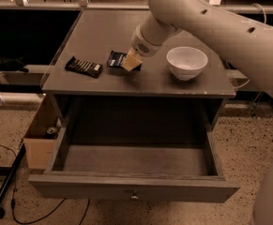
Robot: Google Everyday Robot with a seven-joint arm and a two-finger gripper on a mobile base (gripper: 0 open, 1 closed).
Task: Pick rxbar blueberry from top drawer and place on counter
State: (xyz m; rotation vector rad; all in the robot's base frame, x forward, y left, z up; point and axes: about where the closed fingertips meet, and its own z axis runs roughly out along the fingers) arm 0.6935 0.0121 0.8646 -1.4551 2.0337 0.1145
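Grey counter (126, 32) fills the upper middle of the frame, with the rxbar blueberry (115, 59) held just above its centre-left. The gripper (131, 61) holds the bar's right end. Below, the top drawer (79, 189) stands pulled open.
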